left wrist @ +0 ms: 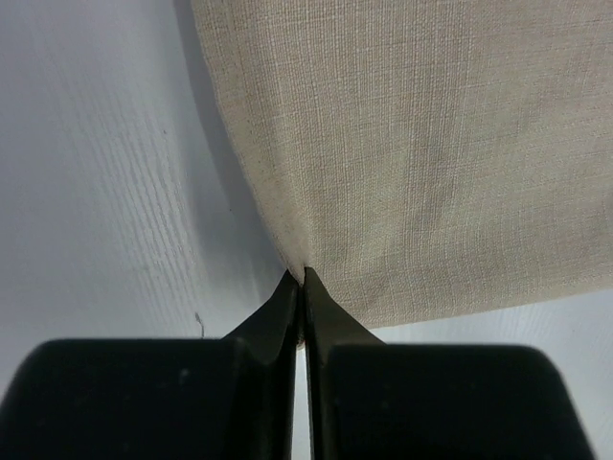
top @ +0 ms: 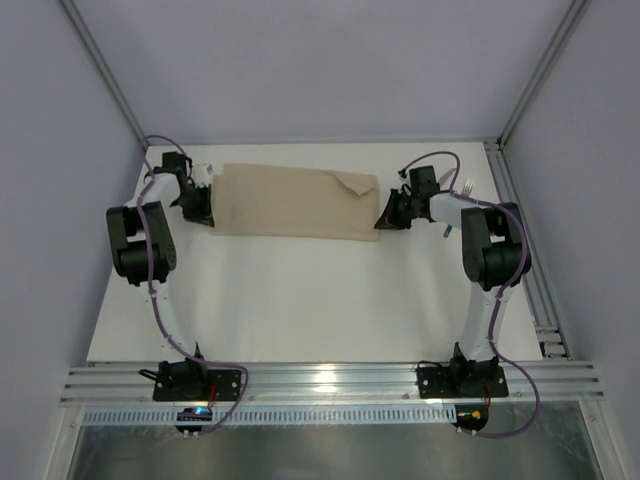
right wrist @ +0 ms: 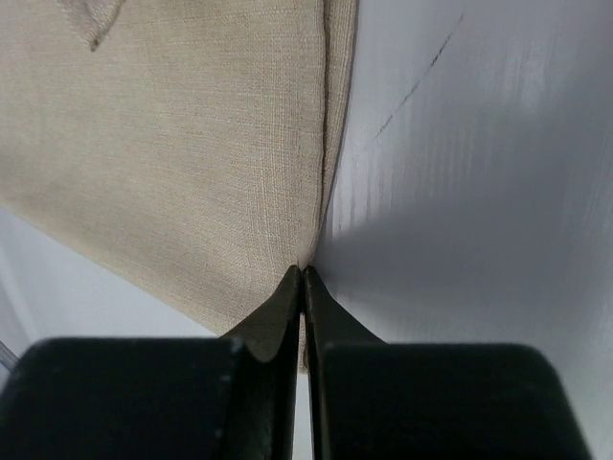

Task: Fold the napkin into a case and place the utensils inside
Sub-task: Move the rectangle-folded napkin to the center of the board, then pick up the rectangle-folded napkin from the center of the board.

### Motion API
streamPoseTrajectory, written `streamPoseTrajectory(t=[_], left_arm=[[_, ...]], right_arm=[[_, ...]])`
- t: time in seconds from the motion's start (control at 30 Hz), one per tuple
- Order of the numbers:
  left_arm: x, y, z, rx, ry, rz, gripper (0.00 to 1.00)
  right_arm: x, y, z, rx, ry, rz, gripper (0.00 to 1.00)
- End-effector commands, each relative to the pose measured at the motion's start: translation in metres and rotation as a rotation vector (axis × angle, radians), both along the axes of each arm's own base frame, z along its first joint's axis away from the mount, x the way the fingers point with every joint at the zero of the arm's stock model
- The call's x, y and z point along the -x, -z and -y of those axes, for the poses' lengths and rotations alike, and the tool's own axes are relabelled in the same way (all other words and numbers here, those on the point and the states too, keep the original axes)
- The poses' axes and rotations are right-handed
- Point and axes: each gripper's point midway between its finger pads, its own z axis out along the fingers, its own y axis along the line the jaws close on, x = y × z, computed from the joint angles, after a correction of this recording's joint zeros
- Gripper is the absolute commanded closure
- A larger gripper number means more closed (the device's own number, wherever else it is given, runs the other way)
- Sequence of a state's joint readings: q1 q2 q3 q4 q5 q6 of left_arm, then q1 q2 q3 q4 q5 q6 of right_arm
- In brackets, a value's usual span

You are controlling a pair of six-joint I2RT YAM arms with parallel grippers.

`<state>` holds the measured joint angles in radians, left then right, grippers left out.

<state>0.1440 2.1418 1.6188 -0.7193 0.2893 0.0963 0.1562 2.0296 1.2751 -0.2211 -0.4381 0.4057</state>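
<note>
We see left gripper (left wrist: pixel 304 278) and right gripper (right wrist: pixel 304 273) clamped on napkin (top: pixel 290 200) edges, seemingly thinly; uneven pull could slip one free.

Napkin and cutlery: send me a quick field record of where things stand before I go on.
napkin: folded into a long strip, spanning between both grippers
left gripper: shut on the strip's near left corner
right gripper: shut on its near right corner
loose flap: small corner turned over near the right end
utensils: beside the right arm, mostly hidden, not in the napkin
</note>
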Motion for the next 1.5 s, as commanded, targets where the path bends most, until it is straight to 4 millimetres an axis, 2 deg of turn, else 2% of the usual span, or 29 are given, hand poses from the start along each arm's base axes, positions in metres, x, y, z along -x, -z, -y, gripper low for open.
streamPoseTrajectory(t=[0.0,0.1,0.13,0.2,0.23,0.3,0.33,0.4,0.43,0.47,0.5,0.53,0.57,0.6,0.63,0.67,0.7,0.77,0.8,0.83,0.87,0.9,0.97,1.0,1.07,1.1,1.13,1.23,1.47], left_arm=[[0.026,0.002,0.007,0.029,0.049,-0.055,1.00],[0.057,-0.002,0.008,0.011,0.100,-0.079,1.00],[0.067,-0.012,0.008,0.001,0.115,-0.071,1.00],[0.102,-0.002,0.006,-0.021,0.153,-0.138,1.00],[0.122,-0.002,0.006,-0.028,0.165,-0.161,1.00],[0.142,-0.004,0.006,-0.036,0.190,-0.188,1.00],[0.157,-0.005,0.006,-0.035,0.214,-0.221,1.00],[0.178,-0.012,0.009,-0.032,0.237,-0.247,1.00],[0.191,-0.017,0.010,-0.027,0.254,-0.275,1.00],[0.197,-0.025,0.011,-0.030,0.260,-0.265,1.00],[0.205,-0.027,0.011,-0.029,0.266,-0.278,0.96],[0.208,-0.032,0.010,-0.033,0.270,-0.275,0.78],[0.210,-0.040,0.007,-0.050,0.263,-0.258,0.69],[0.203,-0.047,0.003,-0.065,0.246,-0.229,0.59],[0.196,-0.052,0.000,-0.083,0.230,-0.201,0.47],[0.185,-0.057,-0.002,-0.092,0.201,-0.164,0.44],[0.169,-0.068,-0.003,-0.100,0.186,-0.113,0.43],[0.142,-0.074,-0.006,-0.107,0.141,-0.042,0.44],[0.126,-0.075,-0.008,-0.106,0.124,-0.021,0.48],[0.115,-0.073,-0.007,-0.094,0.112,-0.009,0.51],[0.106,-0.071,-0.006,-0.076,0.091,-0.008,0.53],[0.095,-0.059,-0.006,-0.060,0.078,-0.018,0.56],[0.076,-0.056,-0.008,-0.058,0.067,0.001,0.58],[0.068,-0.046,-0.012,-0.068,0.050,-0.008,0.58],[0.054,-0.043,-0.016,-0.079,0.042,0.012,0.58],[0.050,-0.041,-0.017,-0.085,0.038,0.016,0.57],[0.043,-0.036,-0.020,-0.096,0.032,0.029,0.57],[0.034,-0.032,-0.019,-0.087,0.043,0.046,0.57],[0.028,-0.013,-0.019,-0.079,0.047,0.034,0.60]], right_arm=[[0.028,0.009,0.007,0.053,-0.012,-0.051,0.96],[0.057,0.010,0.011,0.057,-0.019,-0.073,0.96],[0.073,0.009,0.014,0.058,-0.020,-0.085,0.96],[0.091,0.010,0.017,0.070,-0.022,-0.106,0.96],[0.108,0.012,0.019,0.073,-0.021,-0.123,0.96],[0.127,0.013,0.017,0.064,-0.023,-0.150,0.96],[0.145,0.019,0.018,0.067,-0.026,-0.184,0.96],[0.162,0.011,0.014,0.056,-0.036,-0.183,0.96],[0.174,0.014,0.015,0.061,-0.033,-0.205,0.94],[0.180,0.005,0.015,0.063,-0.035,-0.192,0.86],[0.183,0.002,0.018,0.080,-0.029,-0.187,0.71],[0.186,-0.003,0.020,0.094,-0.026,-0.186,0.66],[0.181,-0.015,0.022,0.099,-0.021,-0.140,0.60],[0.173,-0.021,0.027,0.134,-0.008,-0.110,0.57],[0.156,-0.040,0.026,0.143,-0.011,-0.051,0.56],[0.146,-0.048,0.027,0.157,-0.011,-0.018,0.56],[0.121,-0.069,0.028,0.172,0.004,0.056,0.55],[0.094,-0.081,0.030,0.206,0.006,0.123,0.55],[0.070,-0.086,0.031,0.227,0.019,0.151,0.56],[0.057,-0.088,0.030,0.235,0.011,0.168,0.57],[0.047,-0.087,0.028,0.235,0.006,0.175,0.58],[0.028,-0.084,0.026,0.237,0.009,0.177,0.60],[0.009,-0.080,0.028,0.262,0.018,0.190,0.65],[-0.007,-0.076,0.026,0.271,0.021,0.189,0.66],[-0.018,-0.070,0.024,0.283,0.008,0.175,0.67],[-0.028,-0.075,0.021,0.282,-0.003,0.190,0.67],[-0.028,-0.058,0.021,0.290,-0.014,0.142,0.66],[-0.034,-0.049,0.016,0.281,-0.042,0.128,0.66],[-0.034,-0.018,0.005,0.285,-0.107,0.082,0.67]])
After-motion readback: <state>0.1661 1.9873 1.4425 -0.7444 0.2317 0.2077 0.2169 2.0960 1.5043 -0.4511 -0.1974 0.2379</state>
